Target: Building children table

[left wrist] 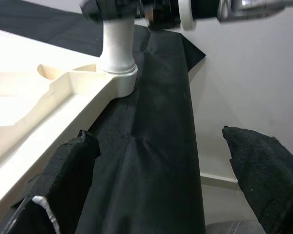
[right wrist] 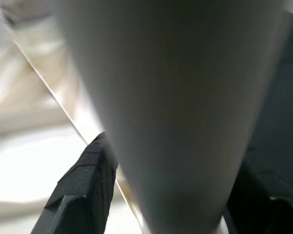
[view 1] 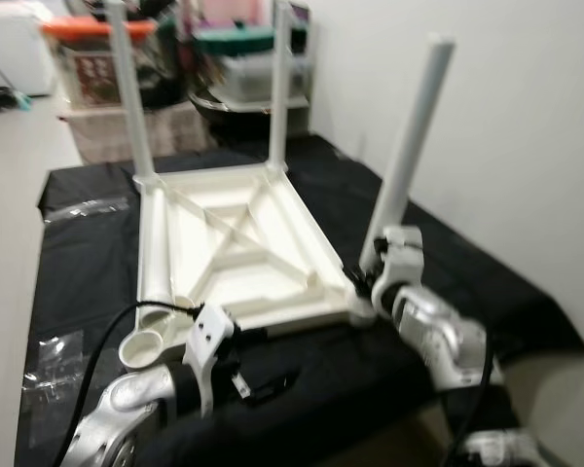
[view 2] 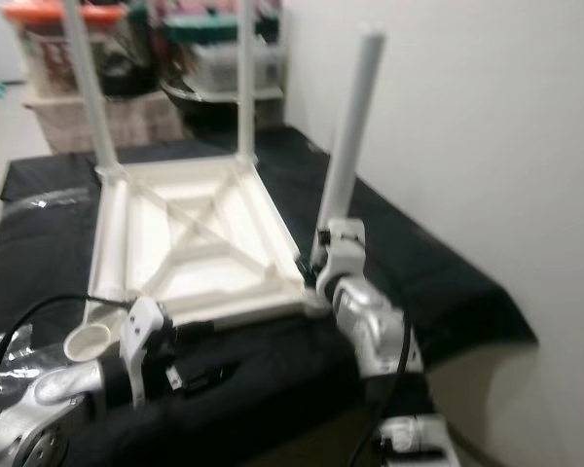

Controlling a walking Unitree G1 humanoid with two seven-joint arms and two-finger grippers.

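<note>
Nearest, the left gripper (view 1: 236, 375) hovers open-jawed at the black-draped counter's near edge while the right gripper (view 1: 367, 277), clamped on the near-right leg (view 1: 409, 146), should twist it upright into the upturned tabletop's (view 1: 238, 248) corner socket.
</note>
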